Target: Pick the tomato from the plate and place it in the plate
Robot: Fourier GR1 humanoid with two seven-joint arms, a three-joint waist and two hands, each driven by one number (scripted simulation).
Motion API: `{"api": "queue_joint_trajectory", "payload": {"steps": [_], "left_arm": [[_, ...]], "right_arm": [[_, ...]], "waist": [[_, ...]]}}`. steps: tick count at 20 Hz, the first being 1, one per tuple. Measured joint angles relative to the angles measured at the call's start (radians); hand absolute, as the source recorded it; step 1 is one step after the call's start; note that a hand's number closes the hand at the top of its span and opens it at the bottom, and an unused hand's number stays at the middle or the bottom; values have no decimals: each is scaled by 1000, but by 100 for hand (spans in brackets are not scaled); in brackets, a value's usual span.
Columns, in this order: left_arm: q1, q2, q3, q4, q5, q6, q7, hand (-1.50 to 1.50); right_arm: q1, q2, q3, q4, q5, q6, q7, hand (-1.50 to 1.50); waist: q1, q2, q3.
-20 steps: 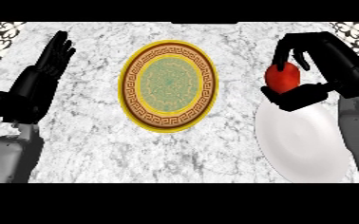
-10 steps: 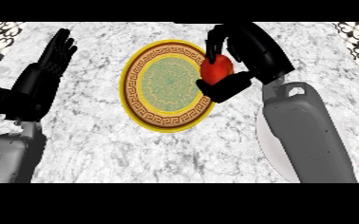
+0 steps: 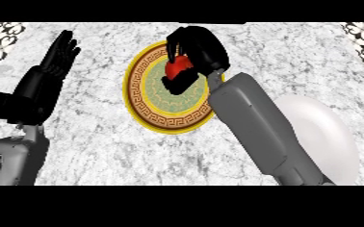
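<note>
1. The tomato (image 3: 177,68) is clasped in the right hand (image 3: 204,53), with the fingers curled over its top and the thumb set beneath it.
2. Directly under this hand lies the gold-rimmed patterned plate (image 3: 151,119), which spreads out to the hand's left; whether the tomato touches it cannot be told.
3. A white plate (image 3: 323,130) is seen back along the right forearm, partly hidden by it.
4. The left hand (image 3: 48,74) is held open, fingers up, well to the left of the right hand.
</note>
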Motion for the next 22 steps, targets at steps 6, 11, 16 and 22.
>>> {"api": "queue_joint_trajectory", "payload": {"steps": [6, 11, 16, 22], "left_arm": [[-16, -9, 0, 12, -6, -17, -2, 0], [-31, -34, -21, 24, -23, -16, -11, 0], [-53, -36, -19, 32, -22, -27, -10, 0], [-46, -40, -16, 26, -24, -29, -1, 0]], "right_arm": [[-108, 13, 82, 260, -65, -118, -41, 150], [-151, 16, 131, 413, -207, -218, -53, -150], [-169, 17, 181, 467, -375, -255, -120, -150], [-174, 17, 167, 469, -537, -378, -219, -150]], "waist": [[15, 4, 0], [38, 11, 0], [52, 13, 0], [55, 13, 1]]}}
